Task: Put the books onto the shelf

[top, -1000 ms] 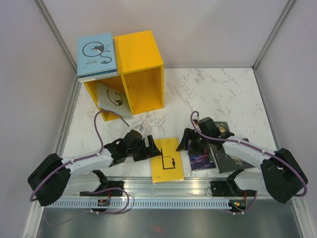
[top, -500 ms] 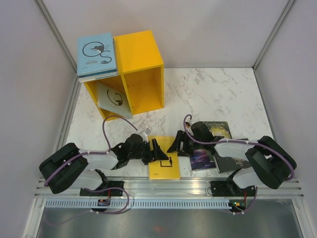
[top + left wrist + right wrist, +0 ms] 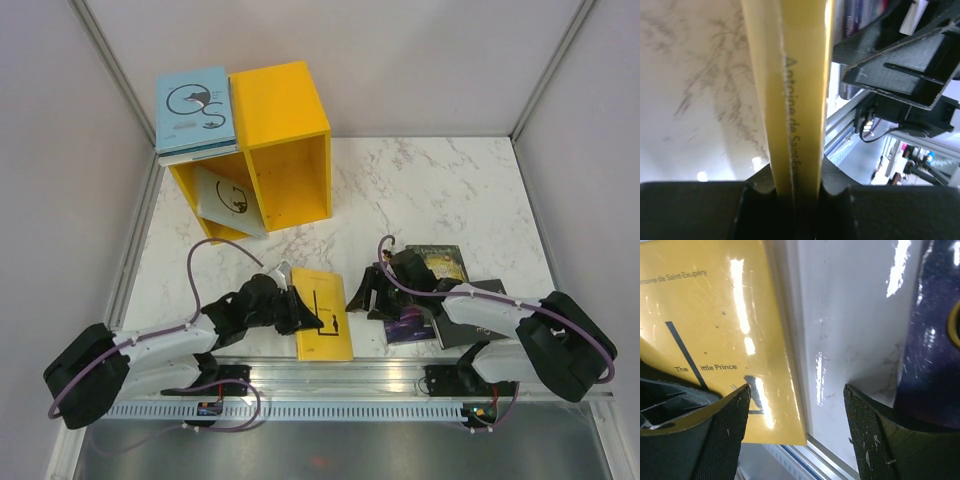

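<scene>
- Blue book (image 3: 195, 108): lies flat on top of the shelf's left half, at the far left of the table (image 3: 430, 190), with a pale book edge showing under it.
- Shelf (image 3: 285, 105): yellow, two compartments side by side with open fronts facing the arms.
- Grey book (image 3: 228, 198): inside the left compartment, leaning at a slant. The right compartment holds no book.
- Left tool (image 3: 298, 310): closed narrow on the yellow book's long left edge. In the left wrist view the fingers (image 3: 760, 200) press both sides of the spine, which carries printed lettering.
- Yellow book (image 3: 322, 312): on the table's near edge between the two arms, well apart from the shelf. Its near end reaches the metal rail. The cover reads "The Little Prince" in the right wrist view (image 3: 705, 315).
- Right tool (image 3: 368, 292): jaws wide, holding nothing, just right of the yellow book. In its own view the tool (image 3: 795, 425) spans a strip of bare table (image 3: 840, 315), with one finger (image 3: 720, 435) over the yellow cover's edge and the other beside a dark cover (image 3: 935, 340).
- Purple book (image 3: 410, 322): flat on the table, just right of the right tool.
- Dark book (image 3: 440, 262): flat, beyond the purple one, with a gold picture on it.
- Black book (image 3: 455, 330): flat, partly under the right arm.
</scene>
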